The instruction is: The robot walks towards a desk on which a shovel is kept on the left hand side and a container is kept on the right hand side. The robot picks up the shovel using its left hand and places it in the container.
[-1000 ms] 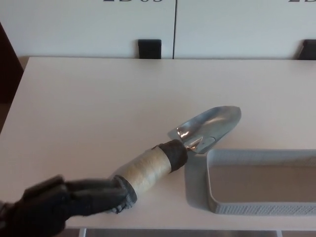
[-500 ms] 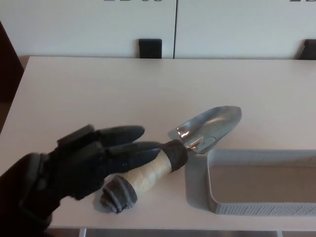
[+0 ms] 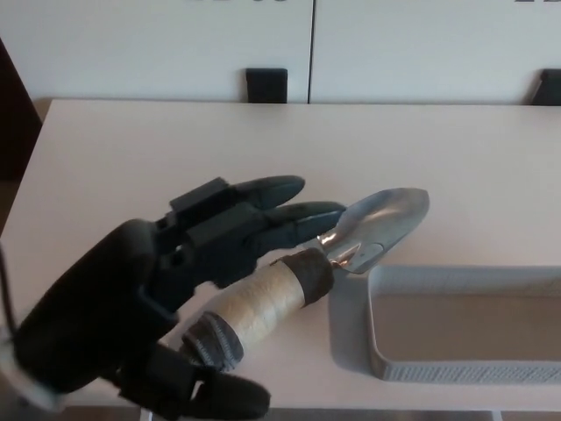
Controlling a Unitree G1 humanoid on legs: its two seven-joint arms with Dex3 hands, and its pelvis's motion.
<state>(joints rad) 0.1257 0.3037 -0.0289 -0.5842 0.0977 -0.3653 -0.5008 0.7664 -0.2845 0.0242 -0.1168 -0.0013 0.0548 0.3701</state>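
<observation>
Left hand [image 3: 166, 289] over shovel [image 3: 307, 272] handle, fingers [image 3: 280, 210] extended and spread, thumb low beside handle butt; not closed, contact unclear. Shovel flat on desk [image 3: 175, 149], metal blade toward far right, just beside grey container [image 3: 456, 373] corner.

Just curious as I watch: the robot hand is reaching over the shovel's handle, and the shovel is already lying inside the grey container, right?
Not quite. In the head view the shovel lies on the desk, beside the grey container, not inside it. The left robot hand is indeed reaching over its handle.
</observation>
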